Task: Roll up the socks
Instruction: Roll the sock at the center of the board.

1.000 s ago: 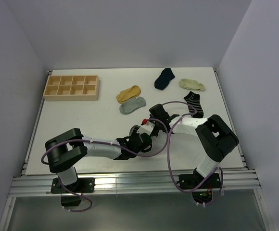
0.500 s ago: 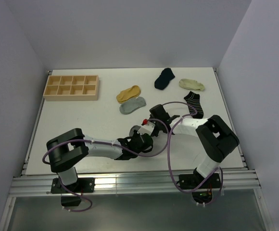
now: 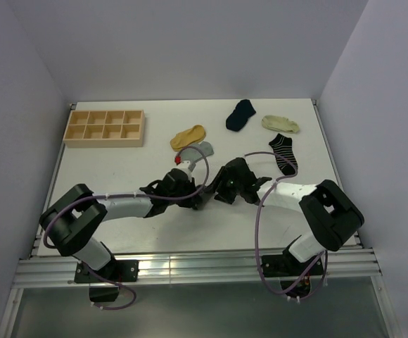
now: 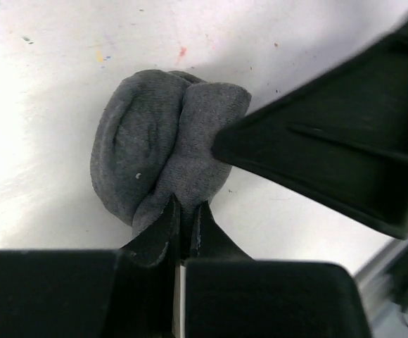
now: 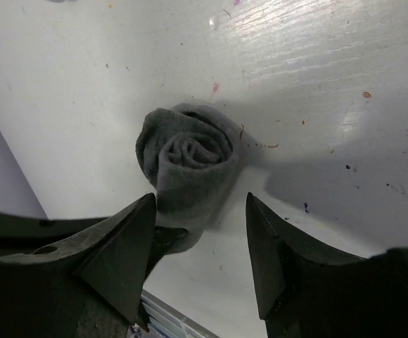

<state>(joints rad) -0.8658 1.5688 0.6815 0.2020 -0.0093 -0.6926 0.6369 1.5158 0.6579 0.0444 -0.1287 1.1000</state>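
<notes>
Left fingers (image 4: 153, 243) pinch the rolled dark grey sock (image 4: 148, 151) — right fingers (image 5: 116, 257) spread.

Rolled sock (image 5: 186, 165) between left fingers (image 4: 156, 238) and right fingers (image 5: 119, 246), tray (image 3: 105, 142) far left, loose socks (image 3: 240, 114) behind

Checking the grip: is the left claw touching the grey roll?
Touching. Left wrist view shows the left claw pinched shut on the roll, at its lower edge.

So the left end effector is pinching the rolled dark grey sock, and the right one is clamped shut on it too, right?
Not quite. The right end effector is open, its fingers spread apart at the rolled dark grey sock, as the right wrist view shows. The left end effector does pinch it.
</notes>
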